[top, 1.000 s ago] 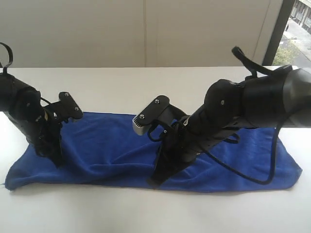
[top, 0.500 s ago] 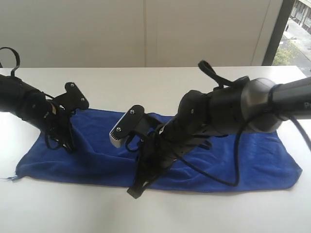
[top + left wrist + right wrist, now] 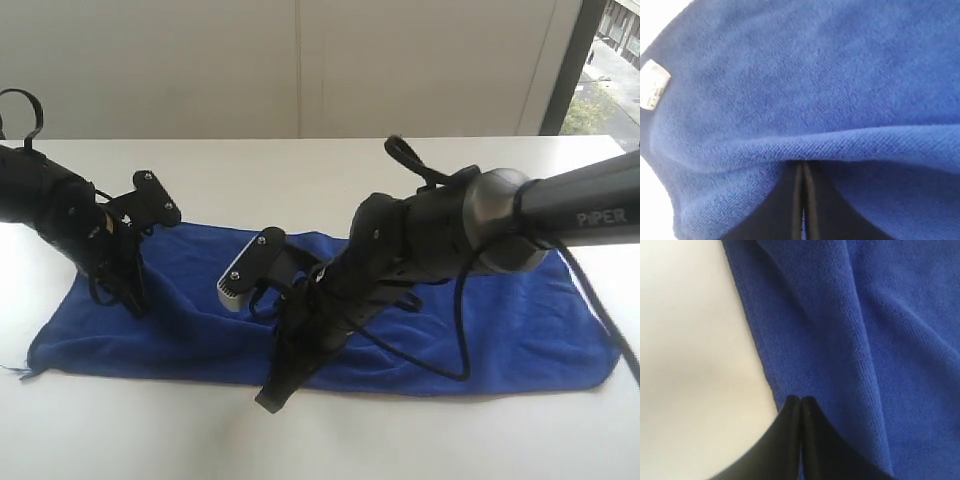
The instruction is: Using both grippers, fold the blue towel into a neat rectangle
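Right pincer point(image 3: 271, 399) has slid left along edge of blue towel point(image 3: 500, 330).

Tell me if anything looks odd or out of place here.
Nothing is spilled or damaged. The blue towel lies mostly flat, but near its left end a ridge of cloth is bunched up against the closed tips of the left gripper, so that end looks rumpled.

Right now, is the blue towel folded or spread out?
Spread out: the blue towel lies as one long wrinkled strip on the table, neither end laid over the other. Whether it is doubled lengthwise, cannot tell.
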